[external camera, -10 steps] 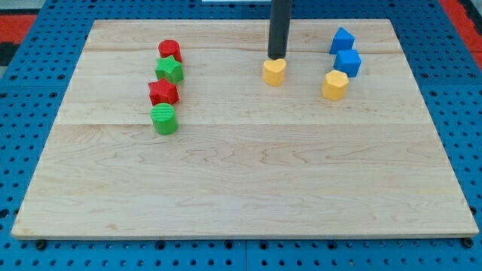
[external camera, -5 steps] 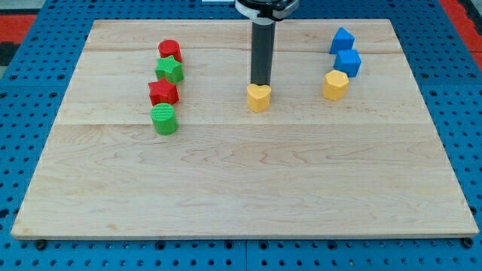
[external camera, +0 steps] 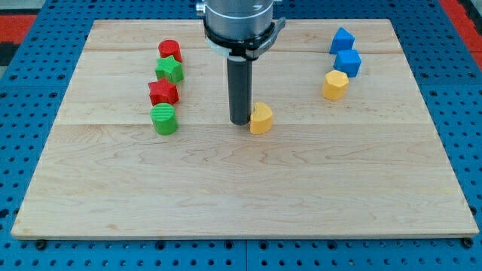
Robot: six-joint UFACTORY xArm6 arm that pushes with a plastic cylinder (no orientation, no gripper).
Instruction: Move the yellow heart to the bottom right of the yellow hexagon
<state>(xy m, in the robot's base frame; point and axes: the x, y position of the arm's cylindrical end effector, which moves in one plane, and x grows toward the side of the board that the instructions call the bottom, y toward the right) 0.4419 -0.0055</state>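
We are working with a straight dark rod, so we have no jaws that could be apart, together or clamped on anything. My tip (external camera: 240,121) is standing on the wooden board (external camera: 241,196), a little to the view's left of the board's middle line, and it is touching, or almost touching, the yellow heart (external camera: 261,119). The heart is lying just at the view's right of my tip, at about the same height in the view. We cannot tell for sure whether a very thin gap is remaining between them.

From my tip, the yellow hexagon (external camera: 335,85) is sitting well apart to the view's right and somewhat toward the view's top. So the heart is now lying to the bottom left of the hexagon, not at its bottom right. Above the hexagon, two blue blocks are standing in a short column: the nearer blue block (external camera: 348,62) is just beside the hexagon, and the blue block with a pointed top (external camera: 342,40) is farther toward the view's top.

On the other side of my tip, to the view's left, four blocks are forming a column. The green round block (external camera: 163,119) is about level with my tip. Then, going toward the view's top, the red star (external camera: 163,92), the green star (external camera: 169,70) and the red block (external camera: 169,50) are following, each one close to the next.
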